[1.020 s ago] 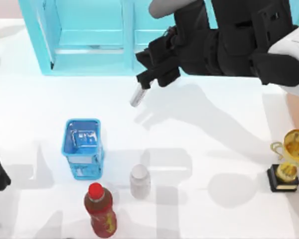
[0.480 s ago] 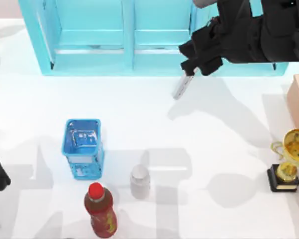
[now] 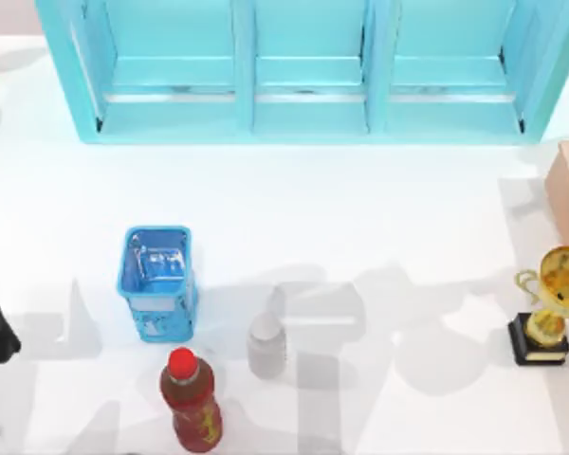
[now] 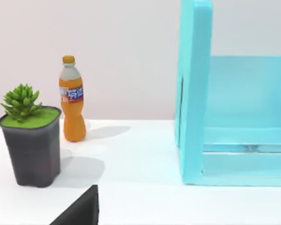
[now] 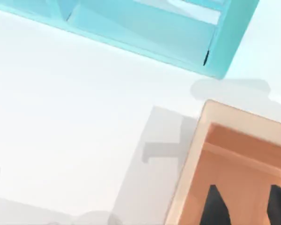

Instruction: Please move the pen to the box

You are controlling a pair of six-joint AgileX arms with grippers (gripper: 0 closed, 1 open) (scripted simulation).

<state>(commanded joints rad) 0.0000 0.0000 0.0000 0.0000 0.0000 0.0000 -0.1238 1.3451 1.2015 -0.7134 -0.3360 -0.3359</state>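
Over the box (image 5: 234, 154), right tool (image 5: 246, 206) fingers apart, grip contents unclear, left arm parked.

Rendered simulation workspace: a plain white table (image 3: 379, 218) against a blank pale wall (image 4: 107, 47). Unrelated props stand on it: cyan shelf unit (image 3: 303, 71), trophy (image 3: 550, 303), blue crate (image 3: 157, 282), potted succulent (image 4: 30, 140), orange soda bottle (image 4: 72, 105).

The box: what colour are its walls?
Pale peach-tan; the box shows best in the right wrist view.
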